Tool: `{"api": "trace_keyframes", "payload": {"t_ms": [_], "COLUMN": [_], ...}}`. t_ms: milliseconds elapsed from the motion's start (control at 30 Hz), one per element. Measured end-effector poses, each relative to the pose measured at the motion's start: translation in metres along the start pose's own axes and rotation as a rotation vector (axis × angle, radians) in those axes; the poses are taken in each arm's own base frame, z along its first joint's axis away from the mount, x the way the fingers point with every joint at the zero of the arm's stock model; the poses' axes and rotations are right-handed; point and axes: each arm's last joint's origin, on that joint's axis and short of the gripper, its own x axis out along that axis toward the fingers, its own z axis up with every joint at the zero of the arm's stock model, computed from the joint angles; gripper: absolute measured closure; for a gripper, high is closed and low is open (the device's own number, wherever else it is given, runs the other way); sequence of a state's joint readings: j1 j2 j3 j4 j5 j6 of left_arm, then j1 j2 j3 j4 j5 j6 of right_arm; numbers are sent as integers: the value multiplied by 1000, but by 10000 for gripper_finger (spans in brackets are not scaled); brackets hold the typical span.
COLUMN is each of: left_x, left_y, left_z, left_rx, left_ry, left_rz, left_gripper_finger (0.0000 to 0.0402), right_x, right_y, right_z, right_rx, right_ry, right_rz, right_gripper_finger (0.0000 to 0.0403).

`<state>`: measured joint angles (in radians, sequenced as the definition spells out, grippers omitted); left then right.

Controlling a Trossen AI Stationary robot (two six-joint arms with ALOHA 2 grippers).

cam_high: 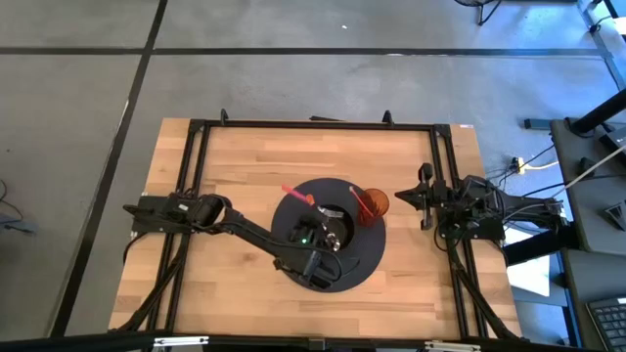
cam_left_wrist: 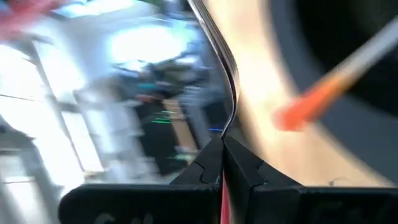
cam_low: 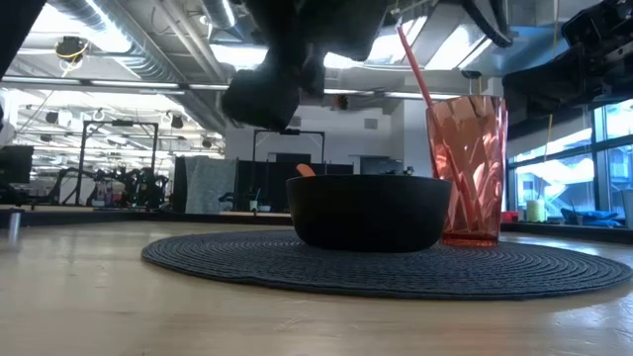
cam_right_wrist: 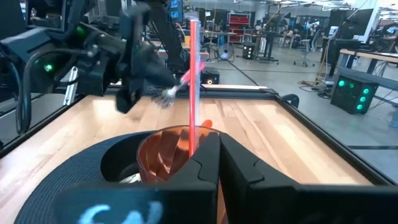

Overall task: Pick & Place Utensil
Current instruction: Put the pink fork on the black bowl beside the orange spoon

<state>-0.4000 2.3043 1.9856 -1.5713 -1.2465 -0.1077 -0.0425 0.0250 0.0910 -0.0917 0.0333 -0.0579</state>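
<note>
A black bowl [cam_low: 366, 213] sits on a round dark placemat [cam_high: 293, 279]. An orange tumbler [cam_high: 373, 205] with a red straw-like stick [cam_right_wrist: 194, 74] stands on the mat to the right of the bowl. An orange-pink utensil [cam_high: 298, 196] leans on the bowl's far-left rim. My left gripper [cam_high: 328, 237] hovers above the bowl, shut on a thin silvery utensil [cam_left_wrist: 229, 74]. My right gripper [cam_high: 425, 196] is shut and empty, parked at the table's right side, with the tumbler just in front of it. My left gripper pinches the silvery utensil's thin handle [cam_left_wrist: 224, 134] between its two shut fingers, and the handle runs on forward past the fingertips. The utensil's silvery head [cam_right_wrist: 166, 94] sticks out beyond the gripper. It is lifted clear, above the bowl.
A black metal frame [cam_high: 313, 123] runs around the wooden table top. Bare wood lies on the near side [cam_low: 198, 316] and the left side of the mat. The tumbler stands close to the bowl's right side.
</note>
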Motion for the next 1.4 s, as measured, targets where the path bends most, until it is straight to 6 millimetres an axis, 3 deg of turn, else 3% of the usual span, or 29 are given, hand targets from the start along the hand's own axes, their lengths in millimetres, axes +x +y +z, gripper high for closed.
{"api": "trace_keyframes", "payload": {"t_ms": [200,533,667,900,1100,1400], "left_x": [12,67,77,52,23,14], "left_y": [-3,-24,-26,-11,-21,-37], "left_z": [-2,-17,-22,-30,-25,-4], "left_rx": [209,421,428,332,350,307], "left_ry": [22,160,183,125,56,7], "left_rz": [269,267,257,282,285,244], "left_gripper_finger": [400,400,400,400,400,400], "right_x": [0,0,0,0,0,0], "right_y": [0,0,0,0,0,0], "right_z": [0,0,0,0,0,1], "right_rx": [3,2,2,-1,-1,5], "right_ry": [-2,-2,-2,-1,-3,-14], "right_rz": [-1,0,-1,-1,-1,-2], "right_gripper_finger": [398,398,398,398,398,398]}}
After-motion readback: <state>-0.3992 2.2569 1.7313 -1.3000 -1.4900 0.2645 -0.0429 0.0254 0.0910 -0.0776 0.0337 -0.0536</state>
